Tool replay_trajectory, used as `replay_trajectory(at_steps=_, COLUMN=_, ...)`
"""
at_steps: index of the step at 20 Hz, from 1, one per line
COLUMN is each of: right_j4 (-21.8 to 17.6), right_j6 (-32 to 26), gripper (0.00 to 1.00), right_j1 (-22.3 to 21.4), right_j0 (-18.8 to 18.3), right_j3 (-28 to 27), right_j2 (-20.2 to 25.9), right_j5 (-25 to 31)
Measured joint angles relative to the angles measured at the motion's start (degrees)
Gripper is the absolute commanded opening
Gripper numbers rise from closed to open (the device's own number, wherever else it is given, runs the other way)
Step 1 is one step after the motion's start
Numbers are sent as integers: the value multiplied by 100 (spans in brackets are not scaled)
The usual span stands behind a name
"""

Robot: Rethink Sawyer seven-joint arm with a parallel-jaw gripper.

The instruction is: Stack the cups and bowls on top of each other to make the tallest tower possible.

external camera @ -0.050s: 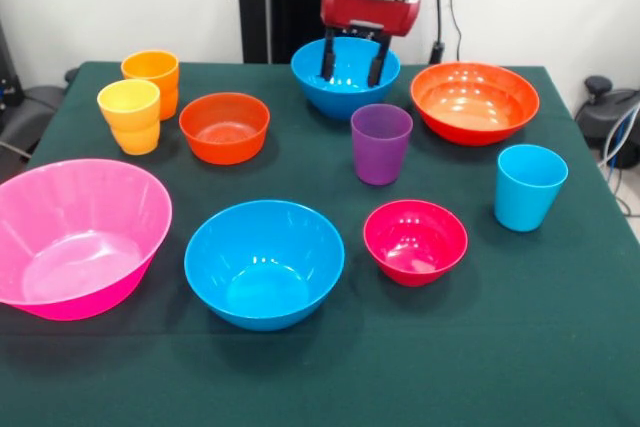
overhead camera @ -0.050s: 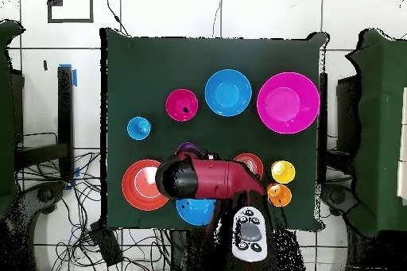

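My gripper point(external camera @ -0.050s: 351, 65) hangs open and empty, its fingertips in the air, higher than the far blue bowl point(external camera @ -0.050s: 345, 82). Just in front stands the purple cup point(external camera @ -0.050s: 381, 143), upright, mostly hidden under the arm in the overhead view. The wide orange bowl point(external camera @ -0.050s: 474, 102), light blue cup point(external camera @ -0.050s: 529, 187), small crimson bowl point(external camera @ -0.050s: 415, 241), near blue bowl point(external camera @ -0.050s: 264, 263), pink bowl point(external camera @ -0.050s: 75, 237) and small orange bowl point(external camera @ -0.050s: 224, 127) each stand alone. The yellow cup point(external camera @ -0.050s: 130, 115) and orange cup point(external camera @ -0.050s: 152, 77) stand side by side. No tower shows.
A dark green cloth point(external camera @ -0.050s: 560, 347) covers the table. From above, the arm's red body point(overhead camera @ -0.050s: 215, 179) covers part of the far blue bowl point(overhead camera @ -0.050s: 195, 210) and part of the small orange bowl point(overhead camera @ -0.050s: 251, 161). Cables lie on the floor around the table.
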Motion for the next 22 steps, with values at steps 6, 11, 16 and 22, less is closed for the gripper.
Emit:
replay_trajectory(at_steps=6, right_j4=13, right_j6=0, gripper=100, right_j1=359, right_j0=57, right_j3=0, right_j2=-50, right_j5=-3)
replay_trajectory(at_steps=11, right_j4=71, right_j6=6, gripper=100, right_j1=630, right_j0=226, right_j3=2, right_j2=-60, right_j5=-109)
replay_trajectory(at_steps=16, right_j4=244, right_j6=51, gripper=100, right_j1=753, right_j0=336, right_j3=19, right_j2=-61, right_j5=-195)
replay_trajectory(at_steps=22, right_j4=395, right_j6=66, gripper=100, right_j1=717, right_j0=355, right_j3=45, right_j2=-60, right_j5=-199)
